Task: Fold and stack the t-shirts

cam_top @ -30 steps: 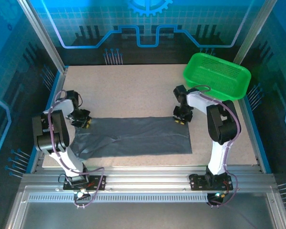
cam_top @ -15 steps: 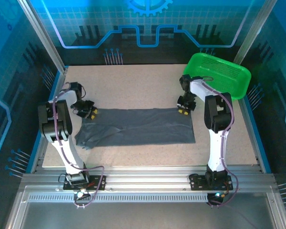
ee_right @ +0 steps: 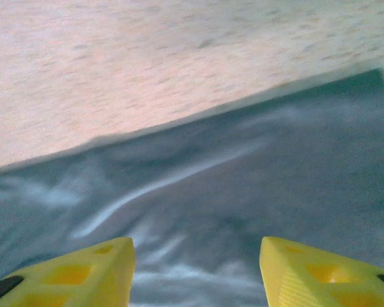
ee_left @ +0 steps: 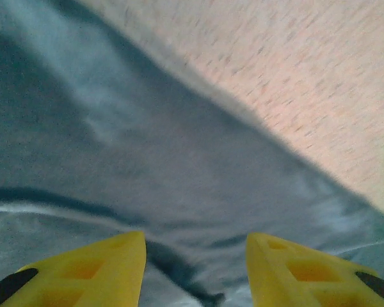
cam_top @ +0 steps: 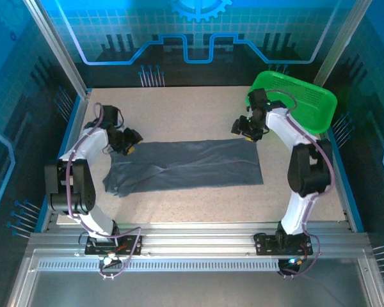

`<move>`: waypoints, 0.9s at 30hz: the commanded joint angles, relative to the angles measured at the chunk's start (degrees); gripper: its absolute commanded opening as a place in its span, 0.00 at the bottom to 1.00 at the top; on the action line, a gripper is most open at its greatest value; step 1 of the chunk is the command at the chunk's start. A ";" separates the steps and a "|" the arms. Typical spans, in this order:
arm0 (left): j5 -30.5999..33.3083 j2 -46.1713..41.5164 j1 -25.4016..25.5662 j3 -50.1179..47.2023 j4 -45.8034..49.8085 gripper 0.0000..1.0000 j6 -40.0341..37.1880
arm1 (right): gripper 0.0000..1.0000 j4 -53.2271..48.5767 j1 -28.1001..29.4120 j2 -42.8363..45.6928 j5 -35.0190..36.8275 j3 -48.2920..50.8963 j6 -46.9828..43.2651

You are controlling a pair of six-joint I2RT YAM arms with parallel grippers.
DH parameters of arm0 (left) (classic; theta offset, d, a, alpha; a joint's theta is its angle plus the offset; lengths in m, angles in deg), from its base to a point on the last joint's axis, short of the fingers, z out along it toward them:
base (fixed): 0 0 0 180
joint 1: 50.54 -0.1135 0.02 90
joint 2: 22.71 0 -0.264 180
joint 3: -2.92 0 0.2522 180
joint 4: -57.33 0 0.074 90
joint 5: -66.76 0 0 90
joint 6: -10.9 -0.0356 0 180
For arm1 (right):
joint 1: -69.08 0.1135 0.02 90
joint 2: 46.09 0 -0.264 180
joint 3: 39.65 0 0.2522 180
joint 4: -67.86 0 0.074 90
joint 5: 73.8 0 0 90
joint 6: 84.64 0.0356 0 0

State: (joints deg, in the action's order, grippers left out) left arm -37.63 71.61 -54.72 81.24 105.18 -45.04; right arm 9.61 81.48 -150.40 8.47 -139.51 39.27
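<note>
- Left hand (cam_top: 129,142): yellow fingers spread wide, empty, at the shirt's far left corner.
- T-shirt (cam_top: 185,167): thin slate-grey rectangle, softly creased, flat on the speckled worktop (cam_top: 179,109); farther from the bases than a second ago.
- Right hand (cam_top: 242,128): wide, empty, just beyond the far right corner.

The left pincer (ee_left: 195,272) gapes over the wrinkled grey t-shirt (ee_left: 147,160), speckled table (ee_left: 294,70) beyond.

A bright green mesh basket (cam_top: 294,99) sits at the far right corner of the speckled beige worktop (cam_top: 179,115), with aluminium rails (cam_top: 192,246) along the near edge and blue-lit panels (cam_top: 115,32) behind.
</note>
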 commanded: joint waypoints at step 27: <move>-7.55 -10.59 16.84 -25.32 -10.74 0.46 14.26 | 0.57 2.19 7.43 8.93 -9.57 5.13 0.98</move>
State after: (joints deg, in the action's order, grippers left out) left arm -42.13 62.39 -40.12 58.88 95.34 -37.48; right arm 12.17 88.93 -143.06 0.47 -135.10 39.84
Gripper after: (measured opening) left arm 0.467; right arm 0.571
